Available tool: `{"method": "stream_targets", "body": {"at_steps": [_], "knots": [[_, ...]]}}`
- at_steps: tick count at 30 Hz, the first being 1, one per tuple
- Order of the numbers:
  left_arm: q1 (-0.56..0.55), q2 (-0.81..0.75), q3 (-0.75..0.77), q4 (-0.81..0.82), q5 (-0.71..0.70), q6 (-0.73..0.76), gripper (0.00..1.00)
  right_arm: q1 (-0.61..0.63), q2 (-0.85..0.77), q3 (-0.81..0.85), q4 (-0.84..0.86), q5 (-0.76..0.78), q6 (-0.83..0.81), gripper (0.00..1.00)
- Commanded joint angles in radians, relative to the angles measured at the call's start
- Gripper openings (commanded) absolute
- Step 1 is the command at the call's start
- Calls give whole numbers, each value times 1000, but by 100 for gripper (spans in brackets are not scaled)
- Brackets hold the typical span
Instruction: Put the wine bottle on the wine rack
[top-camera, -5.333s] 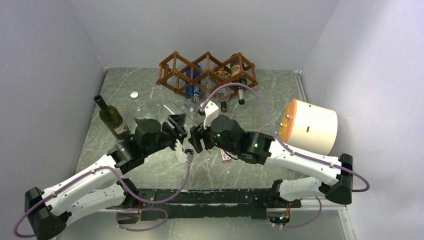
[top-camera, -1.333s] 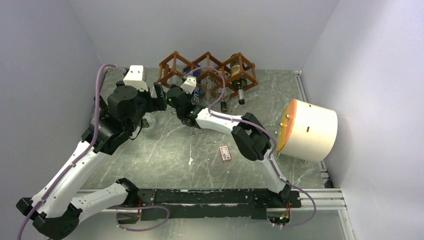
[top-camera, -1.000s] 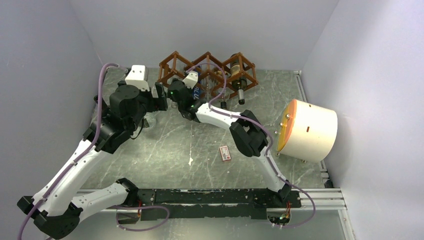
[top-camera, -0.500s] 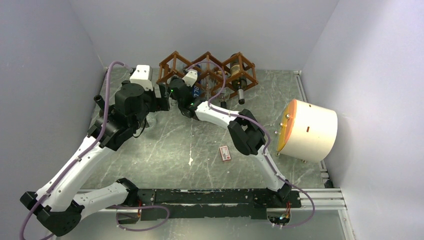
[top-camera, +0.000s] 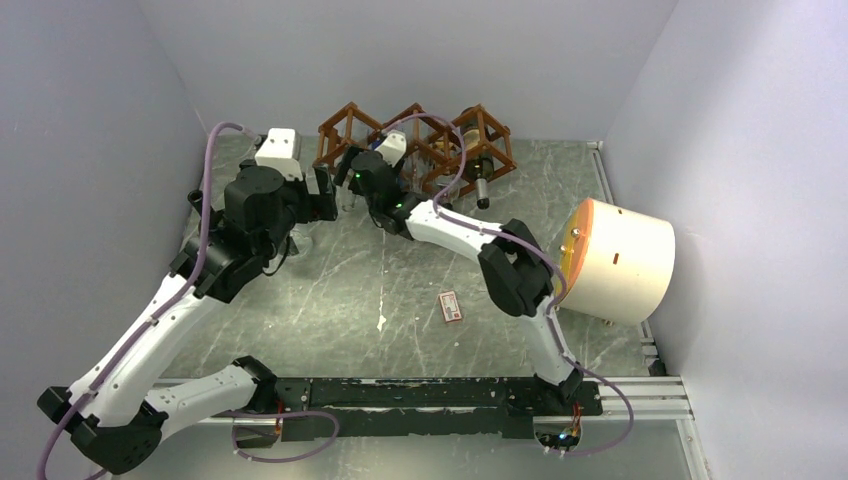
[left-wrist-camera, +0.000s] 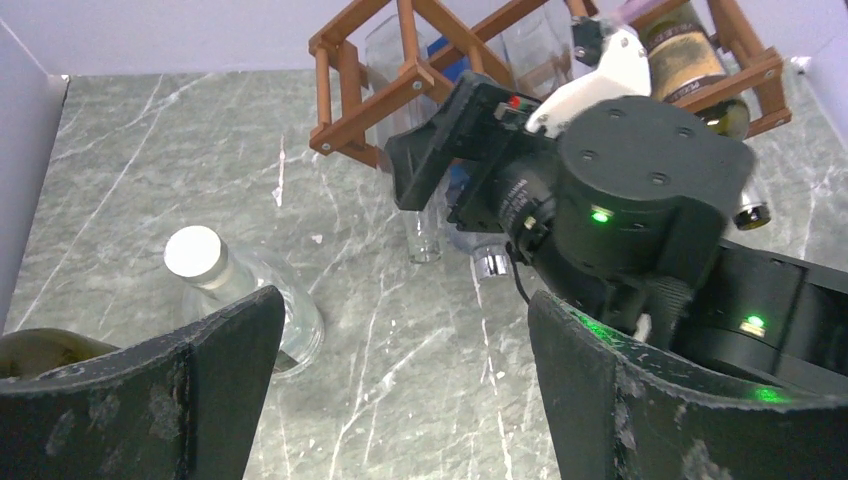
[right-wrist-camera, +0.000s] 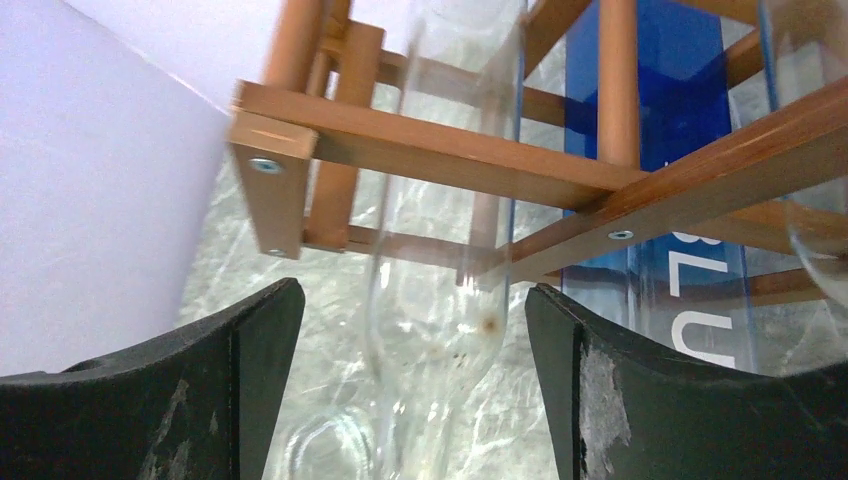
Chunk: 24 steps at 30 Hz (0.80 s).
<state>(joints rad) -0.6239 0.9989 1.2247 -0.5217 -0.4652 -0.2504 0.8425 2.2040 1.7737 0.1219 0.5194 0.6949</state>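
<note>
From above and behind the bases, we look down across the whole table (top-camera: 330, 290). Our left wrist view faces right and far from the left side, catching the right arm (left-wrist-camera: 640, 190). Our right wrist view sits close in front of the wine rack (right-wrist-camera: 340, 130) (top-camera: 436, 152) (left-wrist-camera: 400, 85), which all three views share.

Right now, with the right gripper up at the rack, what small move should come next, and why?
Probably draw the right gripper straight back from the wine rack. Its fingers stand open on either side of the clear bottle, apparently not touching it. The bottle already lies through the rack's left cell, so nothing seems left to hold there.
</note>
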Motion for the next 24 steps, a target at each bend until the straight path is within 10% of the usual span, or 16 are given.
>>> {"method": "stream_targets", "body": {"at_steps": [1, 24], "knots": [[9, -31, 54, 5, 16, 2, 95, -5, -129, -84, 64, -19, -1, 86], [8, -197, 164, 66, 51, 56, 95, 121, -71, -89, 350, -510, -493, 72]]}}
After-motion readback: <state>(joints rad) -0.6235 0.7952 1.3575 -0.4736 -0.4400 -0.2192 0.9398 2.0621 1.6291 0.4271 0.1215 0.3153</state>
